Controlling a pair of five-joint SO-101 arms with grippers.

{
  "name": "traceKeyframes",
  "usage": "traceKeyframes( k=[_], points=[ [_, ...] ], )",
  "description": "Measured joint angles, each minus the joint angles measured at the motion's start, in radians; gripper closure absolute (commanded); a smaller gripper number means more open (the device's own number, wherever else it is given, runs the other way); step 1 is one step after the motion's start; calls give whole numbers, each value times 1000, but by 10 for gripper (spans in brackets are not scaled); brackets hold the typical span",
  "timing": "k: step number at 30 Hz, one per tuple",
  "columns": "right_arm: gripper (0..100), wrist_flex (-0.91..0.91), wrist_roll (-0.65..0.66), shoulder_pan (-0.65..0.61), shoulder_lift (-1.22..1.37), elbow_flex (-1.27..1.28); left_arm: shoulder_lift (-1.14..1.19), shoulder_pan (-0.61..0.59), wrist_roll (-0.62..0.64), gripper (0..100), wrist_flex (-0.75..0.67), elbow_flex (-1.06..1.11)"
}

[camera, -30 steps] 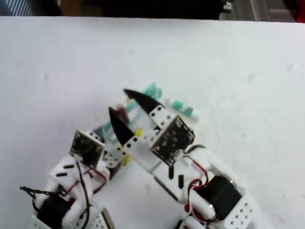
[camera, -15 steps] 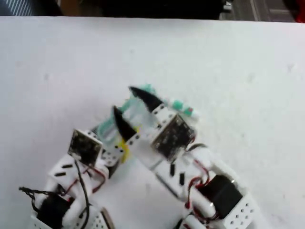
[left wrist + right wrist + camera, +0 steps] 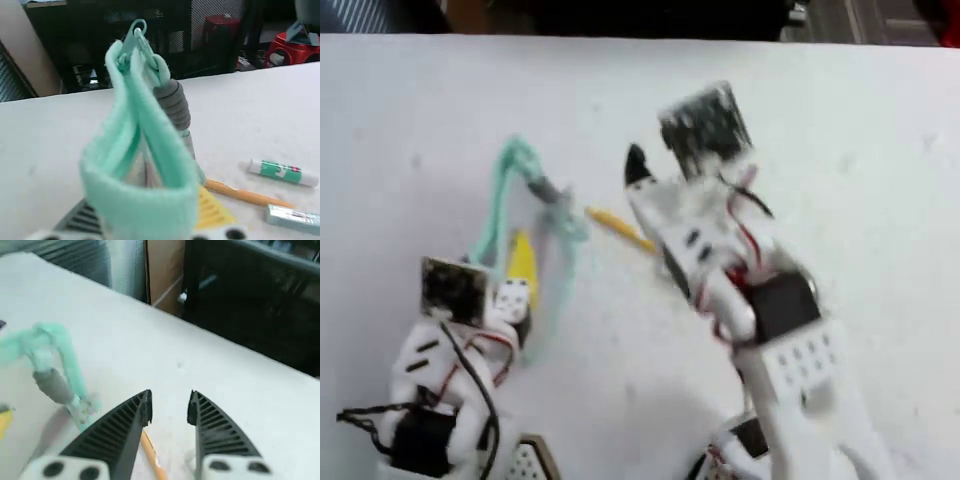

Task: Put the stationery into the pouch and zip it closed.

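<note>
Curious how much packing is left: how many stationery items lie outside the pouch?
3, on the table: a pencil beside the pouch, a glue stick and a wrapped bar near the pencil's end. Others may be hidden.

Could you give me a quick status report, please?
Left gripper shut on pouch, pen poking out. Right gripper open near pencil. Glue stick loose on table.

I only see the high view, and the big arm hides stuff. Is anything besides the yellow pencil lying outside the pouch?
Observer: Yes, a glue stick lies on the table past the pencil.
Operator: Is the right pincer holding anything?
Observer: No, the right pincer is open and empty.
Operator: What's that grey thing?
Observer: It looks like a pen with a grey grip, poking out of the pouch.
</note>
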Motion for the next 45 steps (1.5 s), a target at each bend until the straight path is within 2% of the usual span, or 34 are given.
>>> traceKeyframes(
  k=[4, 8, 15, 19, 23, 27, 37, 40, 42, 45],
  points=[
    [880, 127, 6, 5, 238, -157, 2, -84, -2, 976, 0, -18],
    [879, 212, 91, -18, 471, -293, 2, -138, -2, 976, 0, -18],
    [879, 219, 138, -44, 839, -404, 2, -199, 6, 976, 0, -18],
    [882, 210, 141, -43, 1011, -474, 2, -201, 51, 976, 0, -18],
    [882, 210, 207, -43, 1145, -532, 2, -201, 52, 976, 0, -18],
    [882, 210, 250, -43, 1231, -577, 2, -201, 55, 976, 0, -18],
    [888, 210, 259, -43, 1358, -654, 2, -201, 55, 976, 0, -18],
    [992, 210, 259, -40, 1370, -663, 2, -199, 55, 976, 0, -18],
    [964, 201, 259, -25, 1372, -664, 2, -163, 55, 974, 0, -18],
    [982, 195, 259, 0, 1375, -671, 2, -84, 57, 973, 0, -18]
  ],
)
